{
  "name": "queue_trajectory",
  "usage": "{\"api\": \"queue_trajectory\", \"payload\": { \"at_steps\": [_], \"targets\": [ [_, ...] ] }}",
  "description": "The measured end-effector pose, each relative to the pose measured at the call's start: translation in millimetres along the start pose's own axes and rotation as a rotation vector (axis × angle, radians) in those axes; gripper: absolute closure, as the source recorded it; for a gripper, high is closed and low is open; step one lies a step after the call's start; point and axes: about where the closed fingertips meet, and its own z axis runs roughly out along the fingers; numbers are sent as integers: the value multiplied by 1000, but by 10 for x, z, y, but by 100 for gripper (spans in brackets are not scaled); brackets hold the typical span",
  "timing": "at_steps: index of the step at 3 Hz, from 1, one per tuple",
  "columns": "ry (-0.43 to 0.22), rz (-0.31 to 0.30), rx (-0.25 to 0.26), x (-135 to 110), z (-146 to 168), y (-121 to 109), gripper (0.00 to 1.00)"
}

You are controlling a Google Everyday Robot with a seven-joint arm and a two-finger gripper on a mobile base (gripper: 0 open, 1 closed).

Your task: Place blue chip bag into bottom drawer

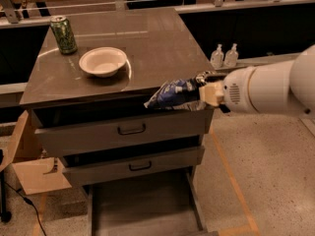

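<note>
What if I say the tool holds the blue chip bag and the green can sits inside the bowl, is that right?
No. The camera view shows the tool holding the blue chip bag, but the green can stands on the tabletop beside the bowl, not inside it.

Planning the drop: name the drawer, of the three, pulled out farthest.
The bottom drawer, the handleless floor-level tray; the two handled drawers above stick out far less. The gripper holds the blue chip bag at the front edge of the cabinet.
</note>
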Motion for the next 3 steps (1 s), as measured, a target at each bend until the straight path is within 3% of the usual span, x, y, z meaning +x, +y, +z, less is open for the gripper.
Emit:
{"api": "queue_trajectory", "payload": {
  "at_steps": [1, 3],
  "targets": [
    [108, -1, -5, 432, 131, 160, 100],
    [129, 21, 8, 628, 224, 151, 100]
  ]
}}
